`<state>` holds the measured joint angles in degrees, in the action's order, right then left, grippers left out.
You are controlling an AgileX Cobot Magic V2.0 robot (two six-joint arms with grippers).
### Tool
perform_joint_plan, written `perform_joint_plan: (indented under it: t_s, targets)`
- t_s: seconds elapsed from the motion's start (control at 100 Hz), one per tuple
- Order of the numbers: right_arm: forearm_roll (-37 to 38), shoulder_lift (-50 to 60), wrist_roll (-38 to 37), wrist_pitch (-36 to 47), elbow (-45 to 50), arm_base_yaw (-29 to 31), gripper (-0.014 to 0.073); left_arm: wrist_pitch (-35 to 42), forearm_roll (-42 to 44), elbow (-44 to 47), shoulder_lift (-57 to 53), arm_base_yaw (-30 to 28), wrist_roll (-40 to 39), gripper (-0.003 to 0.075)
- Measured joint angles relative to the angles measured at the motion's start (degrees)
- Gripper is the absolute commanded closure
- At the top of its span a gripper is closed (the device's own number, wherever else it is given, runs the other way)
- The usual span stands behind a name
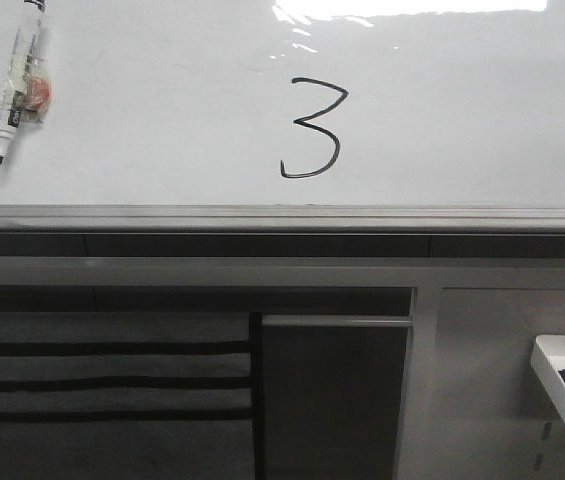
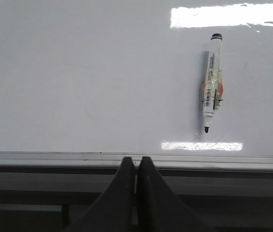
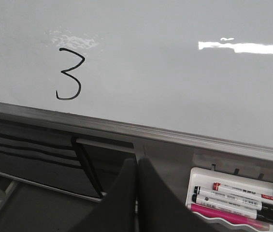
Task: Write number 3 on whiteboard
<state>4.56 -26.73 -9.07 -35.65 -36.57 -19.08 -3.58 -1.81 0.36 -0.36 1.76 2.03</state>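
Observation:
A thin black number 3 is drawn on the whiteboard, a little right of the middle in the front view; it also shows in the right wrist view. An uncapped black-tipped marker sticks to the board at the far left, tip down, also seen in the left wrist view. My left gripper is shut and empty, below the board's grey rail. My right gripper is shut and empty, below the rail. Neither gripper shows in the front view.
A white tray holding several markers hangs on the grey perforated panel at the lower right. Dark slotted shelving and a dark box sit under the rail. Glare patches lie on the board.

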Motion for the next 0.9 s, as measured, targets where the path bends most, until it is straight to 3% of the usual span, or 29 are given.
perform_joint_plan:
  t_s: [0.57,0.9]
  targets:
    - [0.0,3.66,0.0,0.61,2.25,1.27,0.0668,0.0,0.0,0.0,0.0,0.0,-0.14,0.0738]
    - [-2.58,20.36,0.0,19.59,23.78,12.62,0.0668,0.0,0.0,0.0,0.0,0.0,-0.18,0.0738]
